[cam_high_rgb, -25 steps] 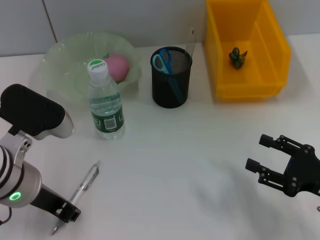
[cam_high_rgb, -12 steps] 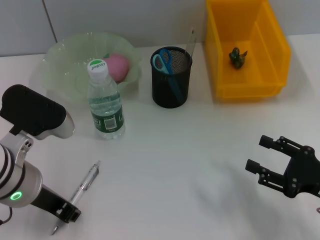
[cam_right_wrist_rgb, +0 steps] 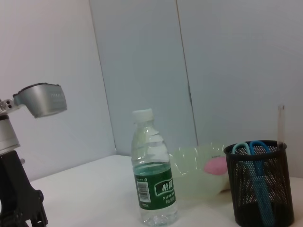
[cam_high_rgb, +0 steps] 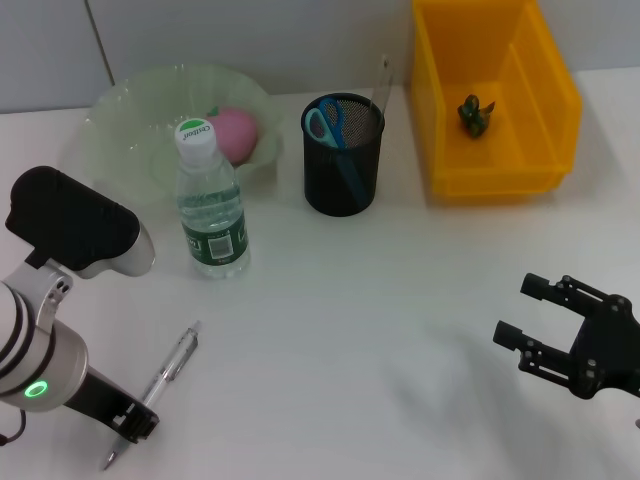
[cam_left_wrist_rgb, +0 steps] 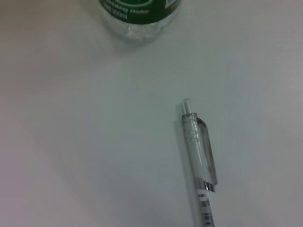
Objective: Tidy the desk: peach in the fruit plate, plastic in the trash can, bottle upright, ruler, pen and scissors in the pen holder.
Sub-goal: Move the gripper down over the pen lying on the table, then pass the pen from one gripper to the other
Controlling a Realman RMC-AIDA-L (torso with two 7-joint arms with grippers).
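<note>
1. Head view: the left gripper (cam_high_rgb: 135, 425) sits low at the near left of the white desk (cam_high_rgb: 350, 330), right at the tip end of the clear pen (cam_high_rgb: 160, 385); whether its fingers are apart or closed on the pen cannot be told from here.
2. The pen lies flat on the desk, slanting from the near left toward the bottle (cam_high_rgb: 210, 200), which stands upright with its white cap on, just near of the fruit plate (cam_high_rgb: 130, 120).
3. The pink peach (cam_high_rgb: 235, 132) rests in the pale green fruit plate at the far left.
4. The black mesh pen holder (cam_high_rgb: 343, 155) stands mid-desk at the far side, with blue-handled scissors (cam_high_rgb: 325, 122) and a clear ruler (cam_high_rgb: 382, 85) poking out of it.
5. The yellow trash can (cam_high_rgb: 495, 95) sits at the far right with a small green scrap of plastic (cam_high_rgb: 476, 113) inside.
6. The right gripper (cam_high_rgb: 545, 330) hovers at the near right, fingers spread wide, holding nothing.
7. Left wrist view: the pen (cam_left_wrist_rgb: 199, 161) lies alone on the desk, the bottle's base (cam_left_wrist_rgb: 139, 16) well apart from it.
</note>
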